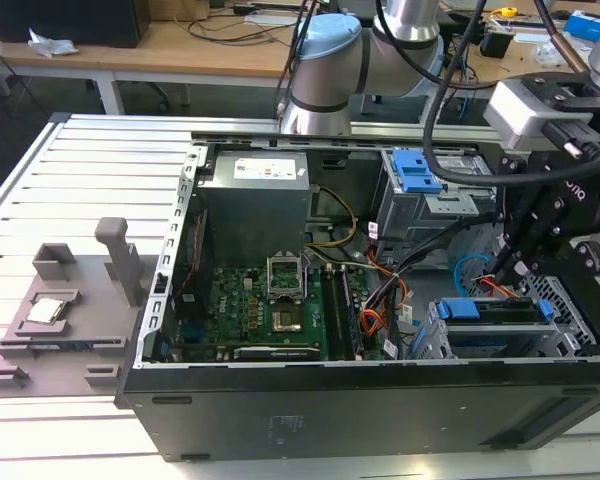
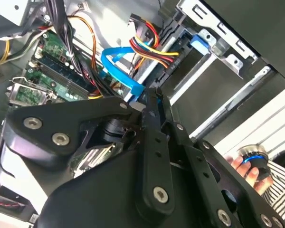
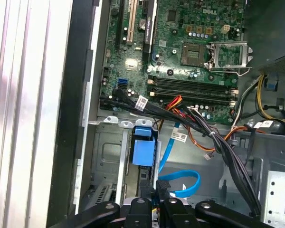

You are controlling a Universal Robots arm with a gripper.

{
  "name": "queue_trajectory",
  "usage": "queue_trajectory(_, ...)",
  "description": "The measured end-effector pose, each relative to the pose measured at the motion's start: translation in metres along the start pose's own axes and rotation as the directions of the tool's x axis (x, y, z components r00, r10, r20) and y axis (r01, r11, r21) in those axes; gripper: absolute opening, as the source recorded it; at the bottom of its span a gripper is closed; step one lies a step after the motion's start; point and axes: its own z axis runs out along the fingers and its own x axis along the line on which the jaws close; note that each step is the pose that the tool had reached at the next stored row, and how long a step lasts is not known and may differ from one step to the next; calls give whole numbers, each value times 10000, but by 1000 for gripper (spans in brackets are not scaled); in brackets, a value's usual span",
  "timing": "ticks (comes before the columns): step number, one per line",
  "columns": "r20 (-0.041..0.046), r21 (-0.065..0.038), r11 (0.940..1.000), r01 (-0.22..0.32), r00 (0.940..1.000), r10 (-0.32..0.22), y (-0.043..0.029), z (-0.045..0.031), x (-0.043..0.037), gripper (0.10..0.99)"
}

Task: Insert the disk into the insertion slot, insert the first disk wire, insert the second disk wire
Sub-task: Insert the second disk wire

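Wooden benches littered with cables stood behind a ribbed metal table (image 1: pixel 40 200), on which an open computer case (image 1: pixel 330 400) lay with its motherboard (image 1: pixel 270 310) exposed. On the exterior view's left a grey fixture (image 1: pixel 70 300) sat on the table, well apart from the arm.

The exterior view showed the arm (image 1: pixel 400 50) reaching over the case and the gripper (image 1: pixel 508 262) lowered into its far end, on the exterior view's right. Just below the fingertips lay the disk (image 1: pixel 495 312), its blue carrier edges showing inside the slot (image 1: pixel 460 340) of the grey cage. The taller cage with a blue tab (image 1: pixel 416 170) stood apart, farther back.

Both wrist views gave what the exterior view could not: the fingers' hold. In the first wrist view the two fingers (image 3: pixel 167 209) stood close together, apparently pinching the connector of a blue wire (image 3: pixel 180 183), which looped away beside them; the disk's blue carrier tab (image 3: pixel 143 151) sat just ahead of the fingertips, in the slot's mouth (image 3: pixel 109 156). In the second wrist view the gripper (image 2: pixel 149 95) met the same blue wire (image 2: pixel 121 66) at its tips, with a bundle of red, yellow and black cables (image 2: pixel 149 47) just beyond. That view also caught a person's hand (image 2: pixel 244 166) holding a round blue-ringed button beside the case.
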Motion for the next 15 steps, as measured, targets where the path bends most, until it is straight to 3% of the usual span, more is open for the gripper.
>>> queue_trajectory(11, -3, -5, 10000, 0, 10000, 0, -25, 216, 24, 165)
queue_trajectory(15, -4, -7, 10000, -1, 10000, 1, -68, 244, 44, 165)
